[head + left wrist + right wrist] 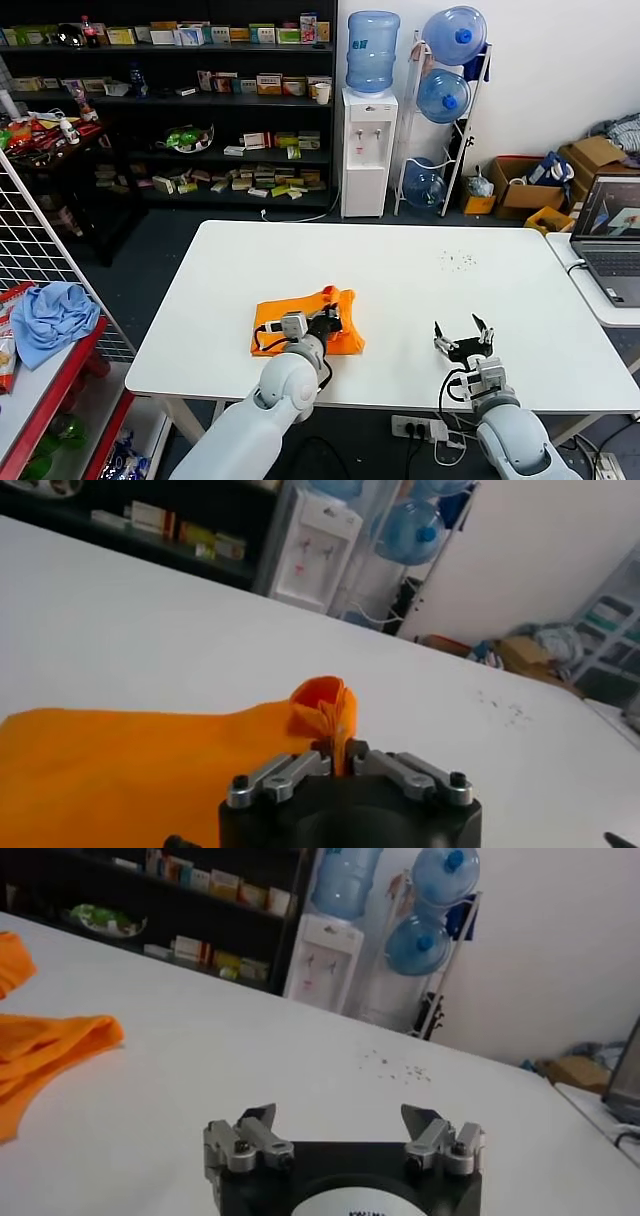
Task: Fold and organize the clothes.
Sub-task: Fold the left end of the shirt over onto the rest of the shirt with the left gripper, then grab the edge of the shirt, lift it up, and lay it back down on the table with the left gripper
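T-shirt (300, 322): bright orange, bunched into a rough folded pad near the front edge of the white table (420, 300), about 11 o'clock from the robot's body.
Handling: soft, limp, light; likely to sag and slide on the smooth top; no risk of breakage; folds apt to spring open once let go.
Where to grip: best taken at a hem or a doubled edge, several layers pinched together; raised ridge of fabric at the shirt's right end looks the handiest spot.
Left gripper (341, 755): down on the shirt's right end, jaws nearly together with an upright pleat of orange cloth pinched between them.
Right gripper (464, 337): parked low over bare tabletop at about 1 o'clock, well apart from the shirt, fingers spread wide, holding nothing.
Surface: smooth, white, flat; small dark specks (458, 260) farther out toward 1 o'clock.
Laptop (610, 240): on a second white table at 2 o'clock.
Light blue cloth (52, 315): on a red rack at 9 o'clock.
Room beyond: water dispenser (368, 150) at 12 o'clock, bottle rack just right of it, dark stocked shelves (200, 110) toward 11 o'clock, cardboard boxes far right.
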### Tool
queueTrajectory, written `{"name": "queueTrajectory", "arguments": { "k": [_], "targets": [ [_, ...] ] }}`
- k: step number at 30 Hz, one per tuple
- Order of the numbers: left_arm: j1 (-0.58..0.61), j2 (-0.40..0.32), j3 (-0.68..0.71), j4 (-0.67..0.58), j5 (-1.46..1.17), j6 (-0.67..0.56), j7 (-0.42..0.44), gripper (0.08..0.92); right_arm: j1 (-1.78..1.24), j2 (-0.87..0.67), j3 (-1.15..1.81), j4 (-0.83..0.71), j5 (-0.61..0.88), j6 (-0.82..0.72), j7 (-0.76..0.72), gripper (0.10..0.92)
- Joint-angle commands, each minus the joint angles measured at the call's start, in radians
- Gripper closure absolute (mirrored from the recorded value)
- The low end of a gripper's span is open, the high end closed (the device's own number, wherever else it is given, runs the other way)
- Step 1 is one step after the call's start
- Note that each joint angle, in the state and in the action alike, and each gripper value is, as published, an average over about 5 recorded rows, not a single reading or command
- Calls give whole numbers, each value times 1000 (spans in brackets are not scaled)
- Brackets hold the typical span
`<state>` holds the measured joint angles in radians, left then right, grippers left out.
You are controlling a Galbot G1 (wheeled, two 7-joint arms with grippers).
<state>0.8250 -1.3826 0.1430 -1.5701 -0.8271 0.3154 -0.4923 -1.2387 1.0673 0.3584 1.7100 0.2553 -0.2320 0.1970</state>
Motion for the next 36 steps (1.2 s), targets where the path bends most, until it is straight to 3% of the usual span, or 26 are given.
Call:
{"name": "queueTrajectory", "arguments": {
  "k": [1,6,14,19,26,36],
  "targets": [
    [-1,-82,22,17,10,-96,46,764,8,3,-6,-9,6,2,0,203],
    [45,2,-33,-58,11,-129,58,617,14,3,-18,-10,7,-1,-2,203],
    [150,347,-140,-142,22,-109,169,391,25,7,-30,-17,6,1,-13,203],
    [186,456,-211,-126,-22,-8,274,246,22,9,-34,-28,5,7,-18,203],
    [146,470,-249,-39,-133,94,400,178,8,1,-19,-28,10,9,-19,203],
    [89,383,-221,39,-170,130,470,177,-18,-6,7,-17,11,12,-18,203]
  ]
}}
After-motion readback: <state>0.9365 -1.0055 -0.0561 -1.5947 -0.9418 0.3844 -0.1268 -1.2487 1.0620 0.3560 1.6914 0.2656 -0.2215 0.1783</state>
